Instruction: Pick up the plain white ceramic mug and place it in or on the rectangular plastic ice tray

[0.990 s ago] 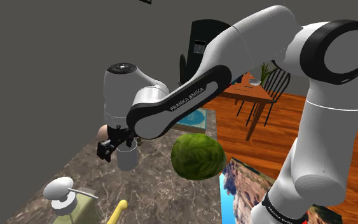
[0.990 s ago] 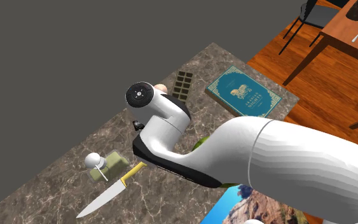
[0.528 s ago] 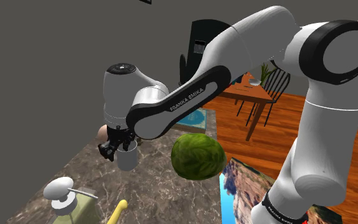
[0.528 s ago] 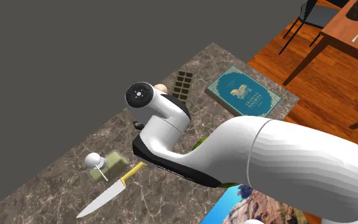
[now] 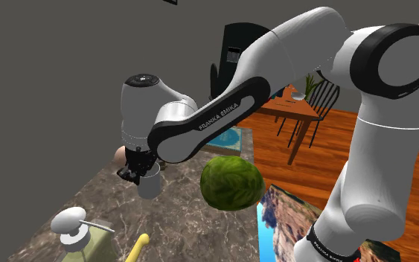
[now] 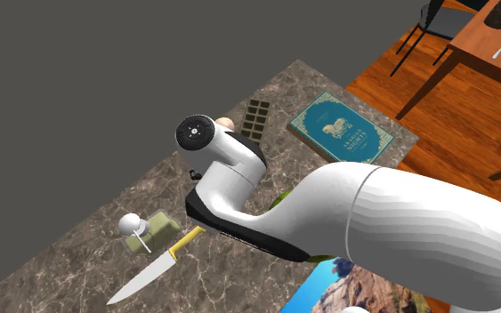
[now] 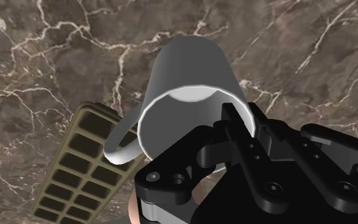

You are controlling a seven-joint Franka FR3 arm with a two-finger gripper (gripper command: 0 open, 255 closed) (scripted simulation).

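Mug [image 7: 190, 70] upright at the marble counter [image 7: 311, 57], handle toward the ice tray [image 7: 75, 172] just beside it. Gripper [image 7: 234, 127] is clamped on the rim wall. Best play, I'd say: lift straight, keep it level, a short carry over the tray, lower gently, since rim pinches swing.

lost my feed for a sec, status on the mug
fingers shut on mug rim. ice tray just beside mug. peach ball sits against tray, mind it.
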